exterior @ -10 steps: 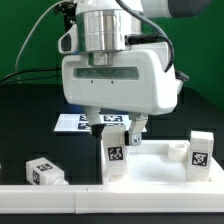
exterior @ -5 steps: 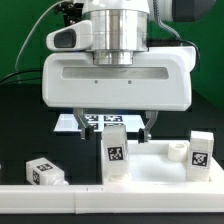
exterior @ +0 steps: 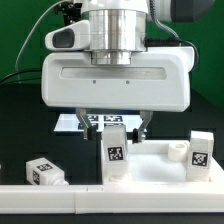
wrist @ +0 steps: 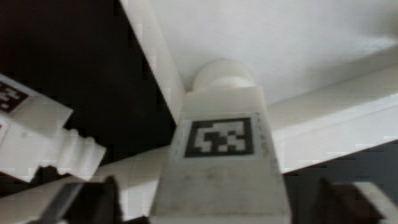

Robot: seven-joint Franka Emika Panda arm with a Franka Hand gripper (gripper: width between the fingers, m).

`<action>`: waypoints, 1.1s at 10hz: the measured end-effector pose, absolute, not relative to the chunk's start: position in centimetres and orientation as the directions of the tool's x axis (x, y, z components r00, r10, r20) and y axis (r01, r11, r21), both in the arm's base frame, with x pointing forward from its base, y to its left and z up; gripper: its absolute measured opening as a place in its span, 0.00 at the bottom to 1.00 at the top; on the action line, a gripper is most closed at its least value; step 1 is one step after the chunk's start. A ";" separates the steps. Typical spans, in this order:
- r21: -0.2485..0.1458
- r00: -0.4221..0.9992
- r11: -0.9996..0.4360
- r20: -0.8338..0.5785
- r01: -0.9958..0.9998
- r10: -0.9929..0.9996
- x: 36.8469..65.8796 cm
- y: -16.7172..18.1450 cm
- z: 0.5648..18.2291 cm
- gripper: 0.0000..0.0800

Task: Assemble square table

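Observation:
The white square slab [exterior: 152, 166] lies at the exterior view's right. One tagged white leg [exterior: 114, 152] stands upright at its near-left corner. My gripper [exterior: 115, 123] hangs over that leg's top, with a finger on each side and a gap between each finger and the leg. In the wrist view the leg [wrist: 217, 130] rises between the dark fingers [wrist: 80, 202], with the slab [wrist: 311, 50] behind it. The gripper [wrist: 217, 205] is open. A second tagged leg [exterior: 200, 150] stands at the slab's right. A third leg [exterior: 45, 171] lies loose at the left.
A long white rail [exterior: 60, 200] runs along the front edge. The marker board [exterior: 68, 122] lies flat behind the gripper. A green backdrop stands beyond the black table.
The hand has turned about its vertical axis, so its broad face now fronts the exterior camera. It stays over the upright leg, which has not moved.

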State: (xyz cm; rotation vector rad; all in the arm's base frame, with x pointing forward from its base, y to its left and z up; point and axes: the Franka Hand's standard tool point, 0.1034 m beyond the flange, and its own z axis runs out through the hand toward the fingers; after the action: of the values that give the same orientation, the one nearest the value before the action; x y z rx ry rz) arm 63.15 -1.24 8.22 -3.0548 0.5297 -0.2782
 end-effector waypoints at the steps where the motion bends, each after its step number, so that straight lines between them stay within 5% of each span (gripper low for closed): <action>1: -0.072 0.902 -0.917 0.166 -0.393 -0.399 63.1 -1.2 8.2 0.46; 3: -0.092 0.844 -0.858 0.155 -0.506 -0.514 63.1 -1.2 8.2 0.46; 4: -0.105 0.796 -0.809 0.146 -0.578 -0.588 63.1 -1.2 8.1 0.36; 5: -0.118 0.741 -0.753 0.138 -0.647 -0.658 63.1 -1.2 8.1 0.36; 8: -0.174 0.318 -0.324 0.059 -0.930 -0.946 62.9 -0.6 8.0 0.36; 11: -0.188 -0.109 0.120 -0.065 -0.975 -0.992 62.7 -0.5 8.0 0.36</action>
State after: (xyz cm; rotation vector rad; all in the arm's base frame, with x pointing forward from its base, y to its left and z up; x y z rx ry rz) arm 62.73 -0.45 7.98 -1.9707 2.2129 -0.1446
